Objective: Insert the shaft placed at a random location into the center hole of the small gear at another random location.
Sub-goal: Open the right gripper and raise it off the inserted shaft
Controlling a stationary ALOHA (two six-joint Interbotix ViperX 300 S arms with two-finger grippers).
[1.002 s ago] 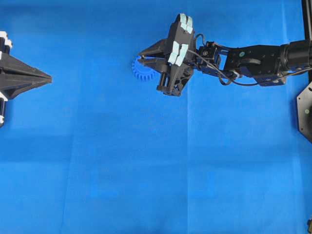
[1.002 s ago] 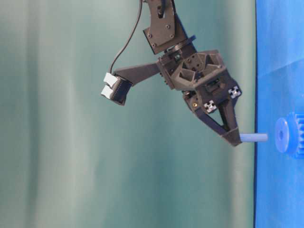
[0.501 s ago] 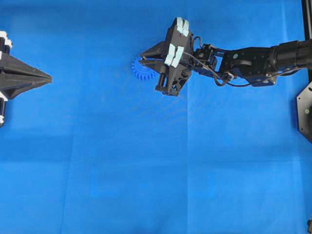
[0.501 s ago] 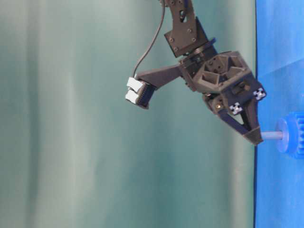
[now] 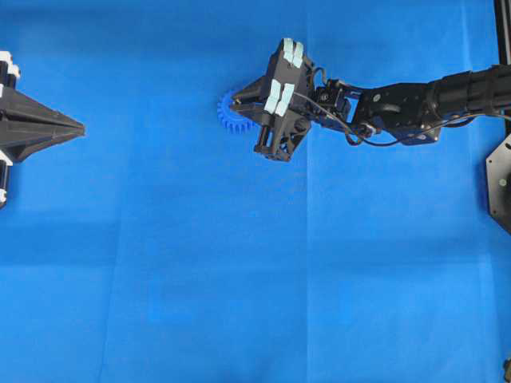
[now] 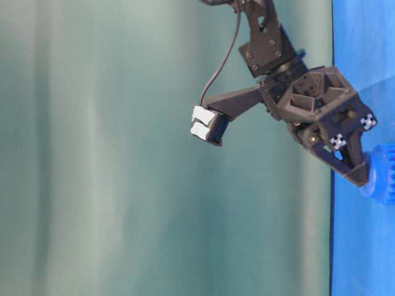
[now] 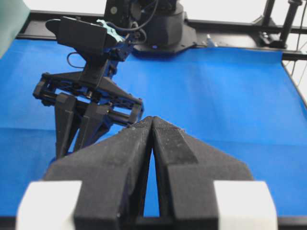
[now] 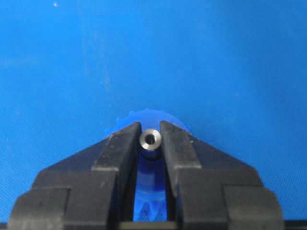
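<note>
Right gripper point(image 8: 150, 140): my two black fingers point(image 8: 122, 143) are pinched on the shaft point(image 8: 150, 139), which shows in the right wrist view as a small silvery ring-shaped end face held between the fingertips. The small gear point(image 8: 149, 116) lies directly behind and below that end; its blue toothed rim appears above the fingertips and again in the gap between the fingers.

At table level, my right gripper point(image 6: 363, 176) points down onto the blue cloth point(image 6: 358, 246), and its tip stands right at the face of the small gear point(image 6: 384, 179). No length of the shaft is visible between tip and gear in this view. The center hole is hidden by the fingers and the shaft end in every view, so I cannot tell how deep the shaft sits.

From overhead, my right gripper point(image 5: 239, 102) covers the right part of the small gear point(image 5: 229, 114); only the gear's left and lower teeth show.

Left gripper point(image 7: 152, 123): my fingers are pressed together with nothing between them. It hangs at the left edge of the cloth point(image 5: 200, 263), well apart from the gear.
</note>
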